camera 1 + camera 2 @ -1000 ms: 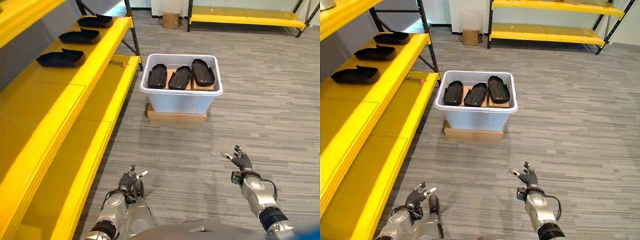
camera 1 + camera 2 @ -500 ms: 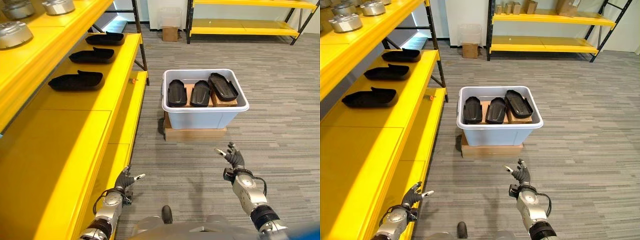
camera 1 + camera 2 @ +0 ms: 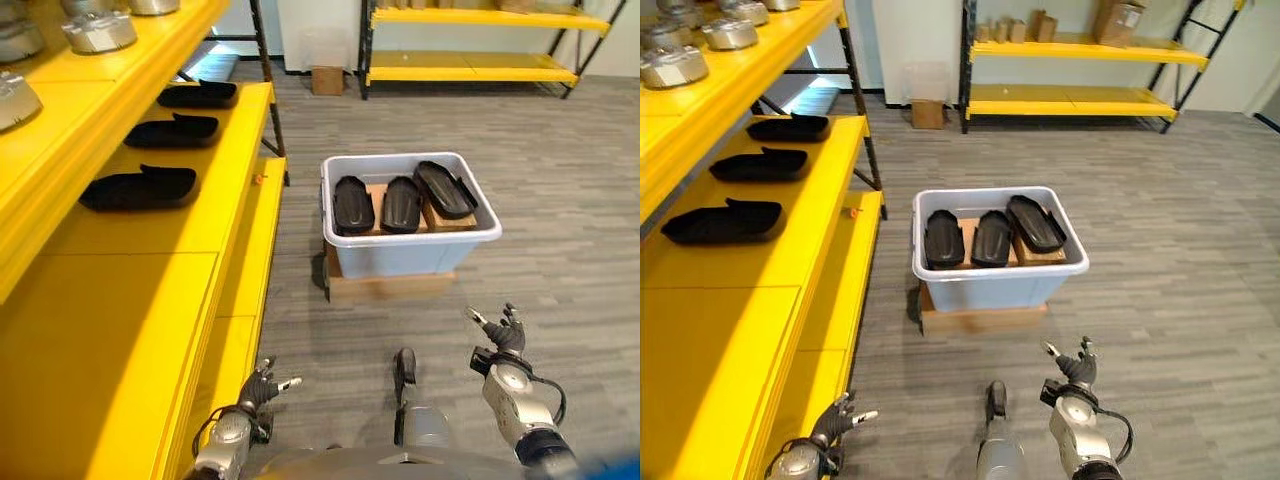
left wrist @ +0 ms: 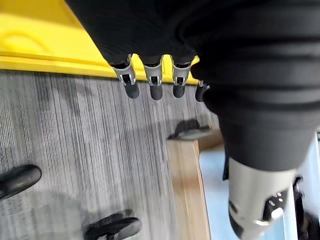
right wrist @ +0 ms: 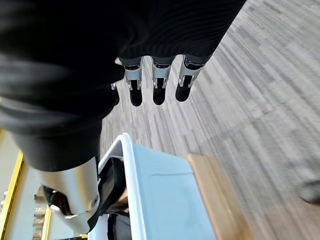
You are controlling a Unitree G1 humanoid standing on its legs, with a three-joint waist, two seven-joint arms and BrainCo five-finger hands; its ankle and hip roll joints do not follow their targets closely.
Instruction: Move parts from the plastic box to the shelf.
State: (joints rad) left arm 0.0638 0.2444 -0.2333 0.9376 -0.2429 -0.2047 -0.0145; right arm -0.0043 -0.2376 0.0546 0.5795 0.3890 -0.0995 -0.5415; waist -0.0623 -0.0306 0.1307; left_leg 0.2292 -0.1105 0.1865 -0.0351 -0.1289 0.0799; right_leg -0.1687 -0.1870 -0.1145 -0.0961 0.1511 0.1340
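- A white plastic box [image 3: 410, 240] stands on the grey floor ahead of the robot, raised on a flat brown base [image 3: 390, 287], probably so the parts sit higher for reaching.
- Three black parts [image 3: 351, 204] lie side by side inside the box, long ends pointing away from the robot. They rest on brown blocks, so their tops sit near the rim.
- A yellow shelf [image 3: 190, 220] runs along the robot's left side. Three more black parts [image 3: 138, 188] lie on its middle level, spaced apart in a row, which suggests some of the move is done.
- Silver metal pieces [image 3: 98, 30] sit on the shelf's upper level.
- The left hand [image 3: 262, 384] hangs low beside the shelf's bottom edge, fingers loosely spread and holding nothing. Its wrist view shows the fingers [image 4: 153, 85] straight over bare floor.
- The right hand [image 3: 503, 332] hangs low on the robot's right, fingers fanned apart and empty. Its wrist view shows the box wall [image 5: 165, 200] past the fingertips.
- The box lies well ahead of both hands, nearer the right hand, with open floor between. Neither hand touches the box or any part.
- By the look of it, the robot must get closer before it can lift a part.
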